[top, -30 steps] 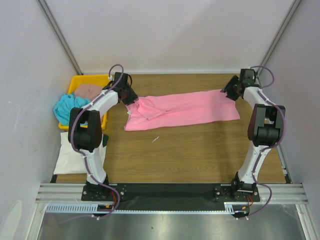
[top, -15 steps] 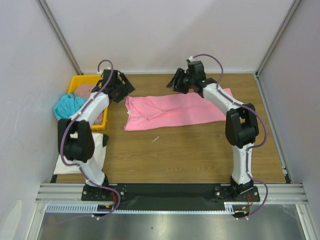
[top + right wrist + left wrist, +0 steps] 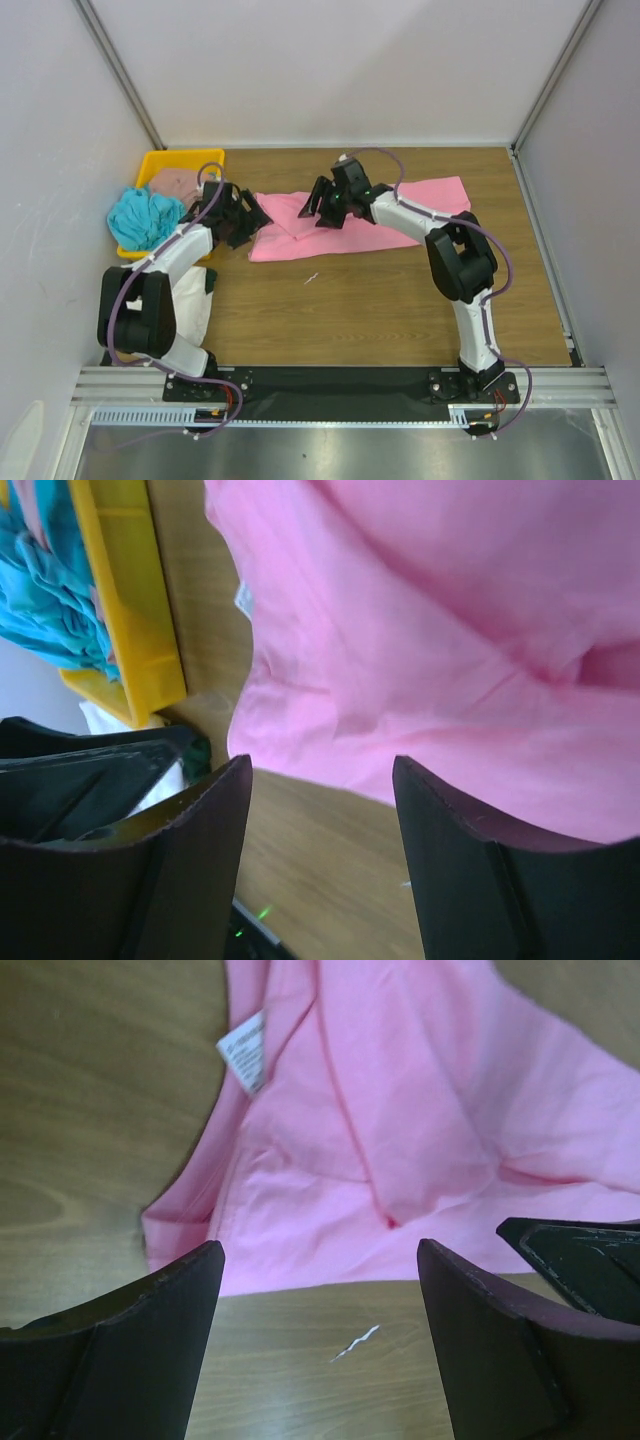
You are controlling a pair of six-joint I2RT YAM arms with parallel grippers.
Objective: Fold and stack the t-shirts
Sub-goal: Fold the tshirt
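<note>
The left claw (image 3: 243, 215) has dropped from beside the yellow tray (image 3: 180, 155) to the pink t-shirt's (image 3: 390, 220) left edge, fingers now apart and empty. The shirt lies spread on the desk (image 3: 380, 300) — the right claw (image 3: 322, 206), also apart, has swung from its right end to left-centre.

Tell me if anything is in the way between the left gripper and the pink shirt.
Nothing visible blocks it. The left gripper hangs with open jaws just short of the edge of the pink t-shirt; only bare wooden table lies between them.
</note>
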